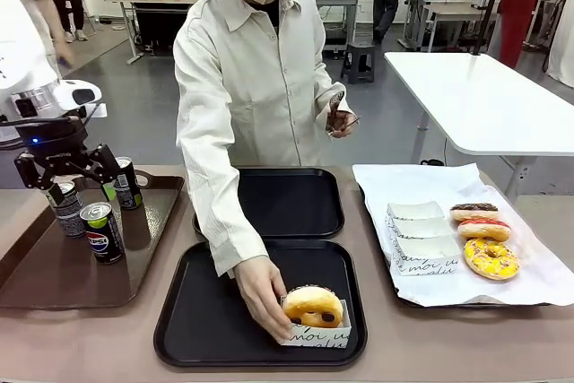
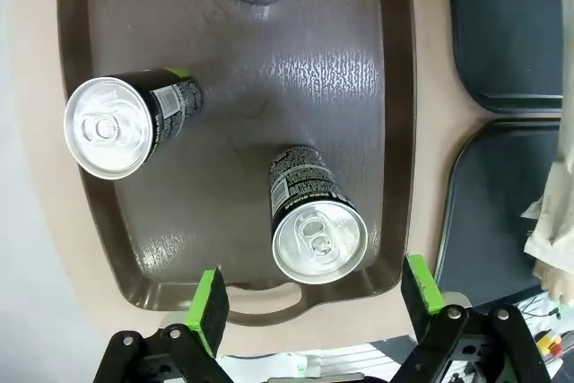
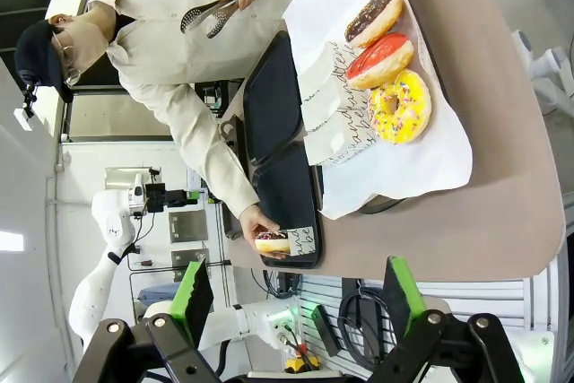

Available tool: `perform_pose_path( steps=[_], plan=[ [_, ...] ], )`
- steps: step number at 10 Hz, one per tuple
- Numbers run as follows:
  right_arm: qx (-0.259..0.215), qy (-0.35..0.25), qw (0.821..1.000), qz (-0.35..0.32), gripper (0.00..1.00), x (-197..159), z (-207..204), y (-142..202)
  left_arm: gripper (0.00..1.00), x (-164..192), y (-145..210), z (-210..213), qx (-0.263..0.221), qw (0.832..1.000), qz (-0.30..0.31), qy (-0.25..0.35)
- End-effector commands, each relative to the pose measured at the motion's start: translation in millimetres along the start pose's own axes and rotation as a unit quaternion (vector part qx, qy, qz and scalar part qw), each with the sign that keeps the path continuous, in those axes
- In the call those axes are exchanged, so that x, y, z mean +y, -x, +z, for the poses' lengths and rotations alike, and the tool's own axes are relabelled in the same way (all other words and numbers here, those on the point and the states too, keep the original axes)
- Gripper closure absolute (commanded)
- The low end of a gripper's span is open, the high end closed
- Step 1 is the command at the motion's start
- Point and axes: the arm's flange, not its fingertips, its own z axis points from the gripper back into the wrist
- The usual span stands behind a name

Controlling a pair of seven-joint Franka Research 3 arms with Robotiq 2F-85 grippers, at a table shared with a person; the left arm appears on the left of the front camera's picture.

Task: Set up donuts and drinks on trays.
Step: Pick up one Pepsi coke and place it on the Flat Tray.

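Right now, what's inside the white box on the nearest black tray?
One golden-brown ring donut sits in the white box. Its underside and the box floor are covered.

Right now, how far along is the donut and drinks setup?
One boxed donut sits on the near black tray, the person's hand touching it. The open left tool hovers over a can on the brown tray. Left: three donuts, all three cans, the far tray.

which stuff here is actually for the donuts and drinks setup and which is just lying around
For the job: near black tray; far black tray; boxed donut; chocolate donut; pink donut; yellow donut; empty boxes; Pepsi can; grey can; black can; brown tray.
Just lying about: white paper; white table; stool.
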Motion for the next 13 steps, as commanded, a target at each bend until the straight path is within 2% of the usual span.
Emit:
perform_pose_path(
  steps=[1,9,13],
  plan=[
    [0.000,-0.010,1.000,0.003,0.00,-2,2,0,0.00,-9,-11,-5,-0.001,1.000,0.014,-0.014],
    [0.000,-0.010,1.000,0.003,0.00,-2,2,0,0.00,-16,-18,-46,0.030,0.998,0.022,-0.059],
    [0.000,-0.010,1.000,0.003,0.00,-2,2,0,0.00,-17,-8,-58,0.028,0.997,0.016,-0.066]
  ],
)
